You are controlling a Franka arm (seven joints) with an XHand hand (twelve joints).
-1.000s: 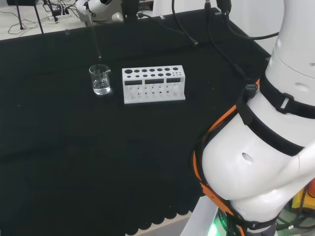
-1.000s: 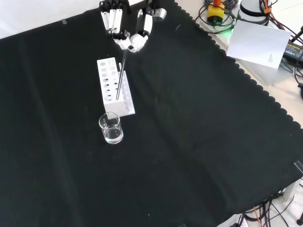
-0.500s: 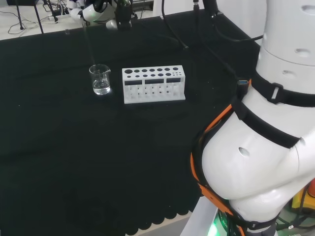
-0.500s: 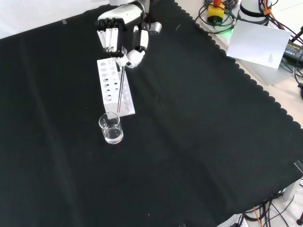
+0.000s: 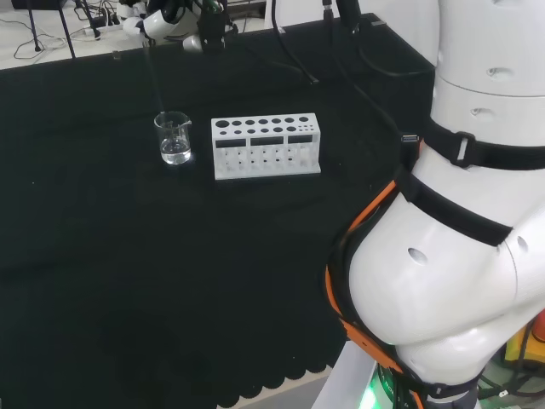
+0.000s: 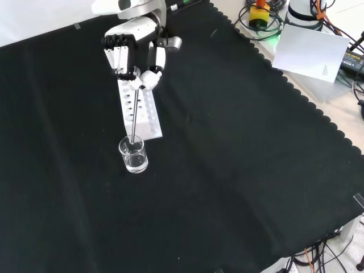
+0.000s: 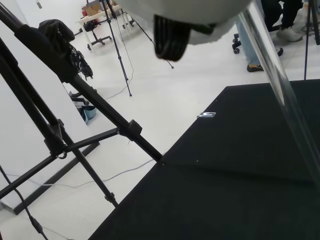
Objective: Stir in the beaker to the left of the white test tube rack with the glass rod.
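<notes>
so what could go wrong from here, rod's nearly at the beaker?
1. The rod hangs tilted from the hand, its tip at the beaker rim; it could catch the rim and tip the beaker, which holds clear liquid.
2. The rack stands right beside the beaker, so a wide stir might knock it.

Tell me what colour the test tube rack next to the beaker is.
White; the test tube rack shows best in the head view, against the black cloth, beside the beaker.
</notes>
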